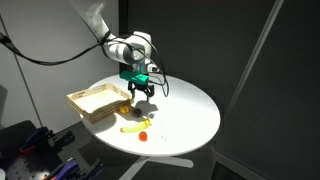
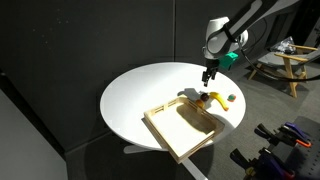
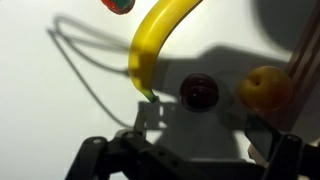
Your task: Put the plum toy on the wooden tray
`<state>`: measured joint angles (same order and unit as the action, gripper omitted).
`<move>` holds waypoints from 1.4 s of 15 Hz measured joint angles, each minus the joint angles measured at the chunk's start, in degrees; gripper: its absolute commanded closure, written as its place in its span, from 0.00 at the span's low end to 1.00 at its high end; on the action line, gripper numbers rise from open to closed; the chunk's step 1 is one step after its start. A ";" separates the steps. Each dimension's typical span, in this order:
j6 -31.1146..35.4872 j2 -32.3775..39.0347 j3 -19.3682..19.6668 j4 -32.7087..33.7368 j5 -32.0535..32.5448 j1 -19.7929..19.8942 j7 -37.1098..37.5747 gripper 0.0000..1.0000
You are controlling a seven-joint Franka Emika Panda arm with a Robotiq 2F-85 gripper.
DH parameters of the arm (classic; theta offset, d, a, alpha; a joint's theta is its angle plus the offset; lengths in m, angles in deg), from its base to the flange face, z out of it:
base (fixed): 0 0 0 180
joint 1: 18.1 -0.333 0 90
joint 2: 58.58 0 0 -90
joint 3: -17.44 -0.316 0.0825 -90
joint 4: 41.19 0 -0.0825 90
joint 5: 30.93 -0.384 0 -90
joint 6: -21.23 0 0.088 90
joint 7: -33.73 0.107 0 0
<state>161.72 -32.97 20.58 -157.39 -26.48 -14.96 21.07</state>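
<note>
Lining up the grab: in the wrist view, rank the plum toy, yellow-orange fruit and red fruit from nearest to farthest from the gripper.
1. plum toy, centre, just ahead of the gripper.
2. yellow-orange fruit, toward the picture's right side.
3. red fruit, top edge, partly cut off.

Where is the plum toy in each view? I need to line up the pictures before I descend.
Wrist view: the plum toy sits right of centre, just beside the banana's lower tip.
Exterior view: small and dark among the toys below the gripper.
Exterior view: likewise small and dark, near the gripper.
Shared landmark: the banana, in all three views, beside the wooden tray.
</note>
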 measured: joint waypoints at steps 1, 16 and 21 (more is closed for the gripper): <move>0.27 0.70 -0.05 0.32 0.00 -0.05 0.14 0.00; 4.39 8.29 -0.74 3.00 0.00 -0.50 0.19 0.00; 4.64 10.06 -0.74 4.02 0.00 -0.70 0.19 0.00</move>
<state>166.37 -22.91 19.83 -153.37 -26.48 -15.65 21.26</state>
